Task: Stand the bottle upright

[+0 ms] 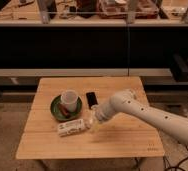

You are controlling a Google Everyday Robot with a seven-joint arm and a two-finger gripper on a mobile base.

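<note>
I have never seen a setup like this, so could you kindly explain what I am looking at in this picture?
This is a single camera view looking down at a wooden table; where the camera is mounted is not known. The white jointed limb reaching in from the right is the robot's arm. The part it uses for grasping, the gripper, is at the arm's tip, low over the table.

On the table a pale bottle lies on its side, and the gripper is at its right end. It is open and is not gripping the bottle. Behind the bottle is a green plate with a white cup standing on it. A flat dark object lies to the right of the plate.
</note>
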